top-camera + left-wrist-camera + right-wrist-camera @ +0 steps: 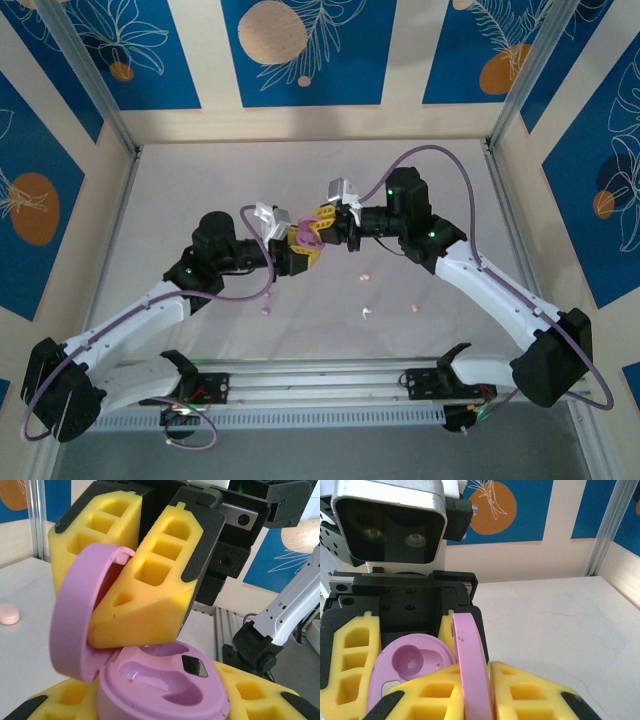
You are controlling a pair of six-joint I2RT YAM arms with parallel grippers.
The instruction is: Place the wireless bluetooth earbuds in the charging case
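L gripper (298,250) clamps purple charging case (160,685) mid-air. R gripper (322,226) pinches its open lid (75,625). Few earbuds (367,313) lie loose on tabletop (430,180), some close together.

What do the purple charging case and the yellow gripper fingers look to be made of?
Charging case: likely moulded plastic, smooth satin purple, soft highlights on the rim. Fingers: matte yellow, printed plastic or foam, hard to tell; hollow pockets, grainy surface.

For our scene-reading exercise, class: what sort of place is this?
Probably a robot test cell: a white tabletop fenced by aluminium posts and blue patterned panels, with two robot arms bolted along a rail.
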